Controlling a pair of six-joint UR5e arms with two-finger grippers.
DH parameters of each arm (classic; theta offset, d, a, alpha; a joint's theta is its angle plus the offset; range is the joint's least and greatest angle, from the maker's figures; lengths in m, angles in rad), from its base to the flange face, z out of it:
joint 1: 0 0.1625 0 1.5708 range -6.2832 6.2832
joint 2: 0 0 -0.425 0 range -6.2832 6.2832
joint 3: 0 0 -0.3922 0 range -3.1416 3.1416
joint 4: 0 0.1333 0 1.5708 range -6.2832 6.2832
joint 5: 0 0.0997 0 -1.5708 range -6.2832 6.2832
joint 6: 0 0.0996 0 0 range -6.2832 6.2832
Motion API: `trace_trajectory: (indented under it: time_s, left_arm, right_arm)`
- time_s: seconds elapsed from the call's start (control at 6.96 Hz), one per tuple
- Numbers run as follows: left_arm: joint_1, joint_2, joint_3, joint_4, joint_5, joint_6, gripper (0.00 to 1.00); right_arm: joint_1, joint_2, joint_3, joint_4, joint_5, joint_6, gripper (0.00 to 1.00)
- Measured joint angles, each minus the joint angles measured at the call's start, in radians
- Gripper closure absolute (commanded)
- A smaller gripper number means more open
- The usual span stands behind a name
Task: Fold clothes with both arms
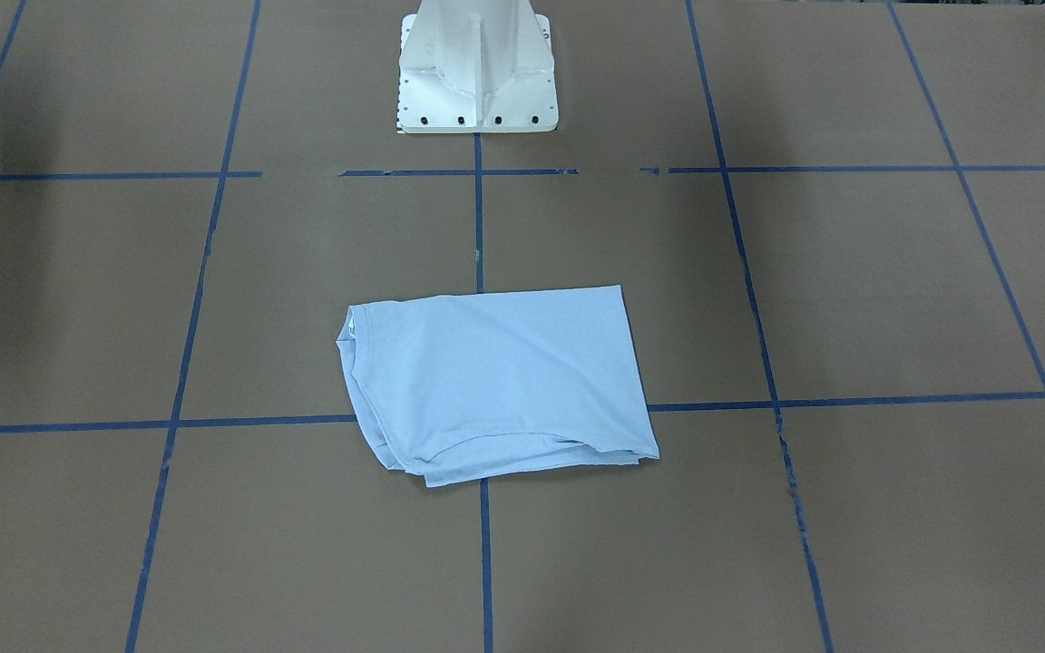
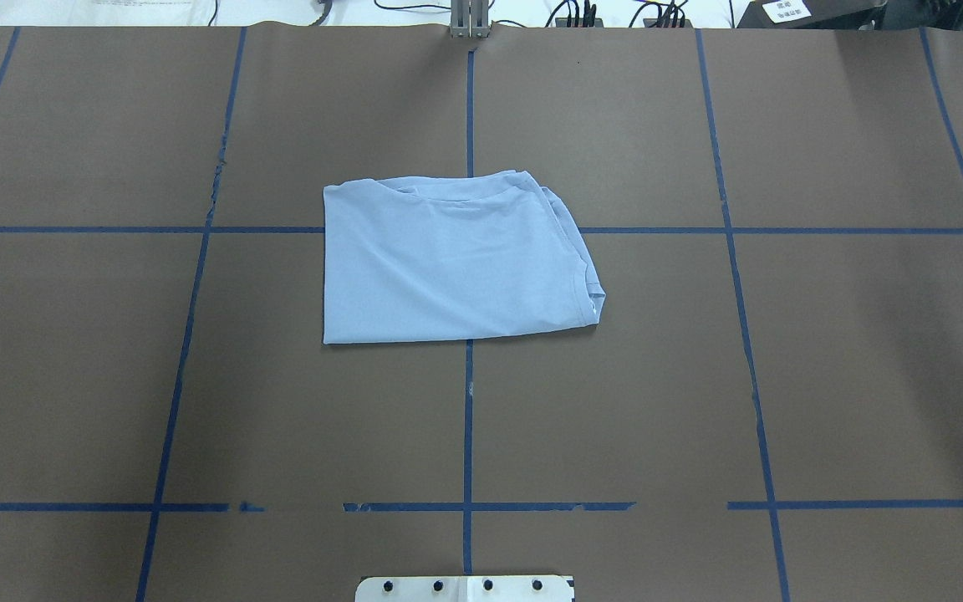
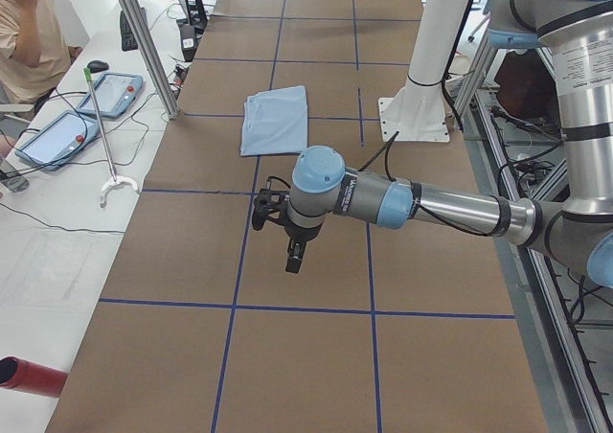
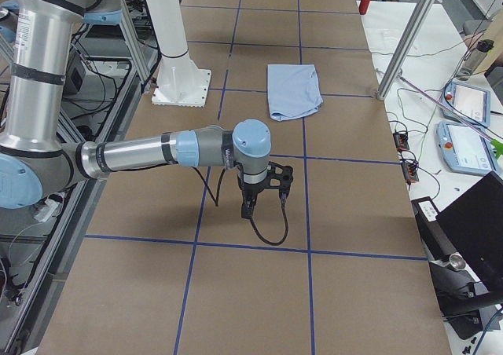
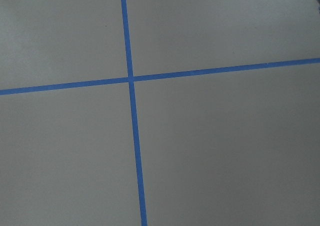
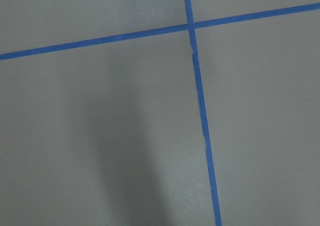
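- brown surface (image 2: 298,393), flat all over; blue tape lines (image 2: 469,418) cut it into a grid of big squares; the line nearest the robot has a few gaps
- light blue T-shirt (image 2: 448,263) lies folded into a rough rectangle mid-surface, right over a tape crossing
- white pedestal base (image 1: 477,82) sits at the robot's edge, well apart from the shirt

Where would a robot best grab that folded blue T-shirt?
Probably the T-shirt by its edge on the robot's right, coming from that side: stacked loose edges there offer something to pinch, while the left edge is a flat, smooth fold.
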Motion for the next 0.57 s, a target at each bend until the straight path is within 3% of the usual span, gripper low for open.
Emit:
trace_trajectory:
  time_s: [0.57]
  left_arm:
    - [0.000,-0.011,0.013,0.002,-0.001,0.000,0.00]
  right_arm:
    - [-0.004,0.000,-0.007,0.026,-0.004,-0.043,0.00]
